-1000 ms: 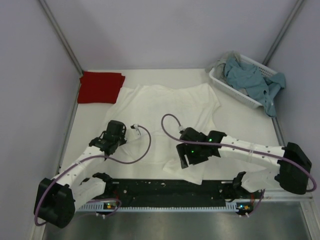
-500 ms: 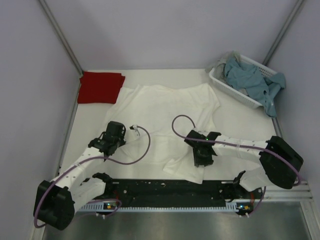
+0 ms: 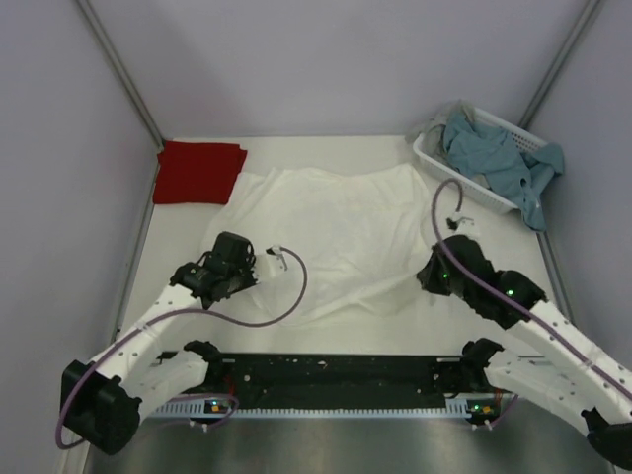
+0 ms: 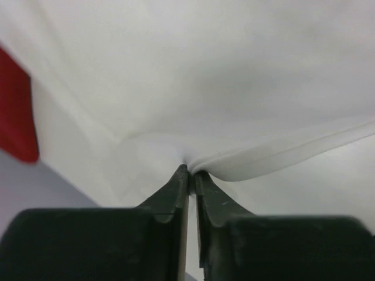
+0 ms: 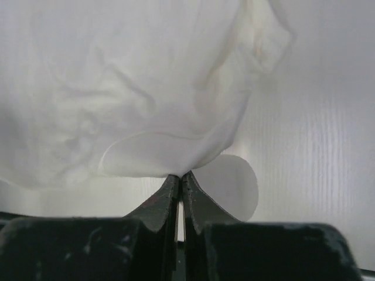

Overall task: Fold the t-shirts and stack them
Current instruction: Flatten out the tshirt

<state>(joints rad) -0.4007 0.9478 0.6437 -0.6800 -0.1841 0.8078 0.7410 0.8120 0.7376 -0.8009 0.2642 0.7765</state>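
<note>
The left gripper (image 4: 189, 174) has its fingertips pressed together on a pinched fold of the white t-shirt (image 3: 336, 232), at the shirt's near-left edge. The right gripper (image 5: 179, 175) is likewise clamped on the cloth at the near-right edge, where the fabric bunches up just above its tips. Between the two grippers the white shirt lies spread and wrinkled across the middle of the table (image 3: 183, 237). The dark red t-shirt (image 3: 200, 172) lies folded flat at the far-left corner, just beside the white one. A white basket (image 3: 449, 176) holding blue-grey cloth (image 3: 499, 158) stands at the far right.
</note>
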